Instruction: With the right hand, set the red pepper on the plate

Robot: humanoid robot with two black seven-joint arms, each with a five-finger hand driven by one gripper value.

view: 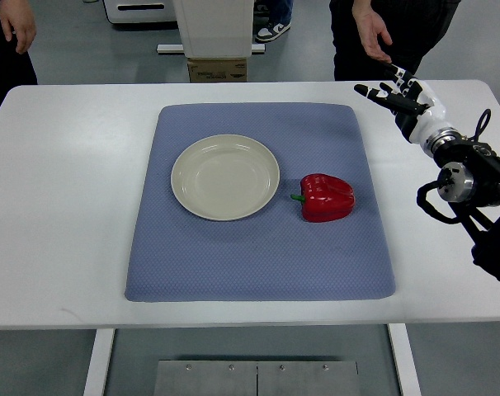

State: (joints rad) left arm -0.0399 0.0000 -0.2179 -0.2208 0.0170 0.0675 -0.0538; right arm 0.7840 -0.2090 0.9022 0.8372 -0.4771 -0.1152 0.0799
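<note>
Not started: red pepper (327, 197) lies on mat (233, 272) beside empty plate (225, 176); right hand (403, 97) hovers well apart, fingers spread, nothing held.

My right hand (396, 92) hangs over the far right part of the white table (60, 190), arm coming in from the right edge, fingers (372, 91) spread w/ nothing in them, well apart from the red pepper (327, 197). Pepper lies on the blue mat (258, 264), green stem pointing left twd the cream plate (225, 176), just beside its right rim but not touching; plate sits on the mat's left-centre. Beyond the far table edge: a person's hand (370, 31) near my fingers, another person's hand (17, 25) at top left, and a cardboard box (217, 69).
</note>
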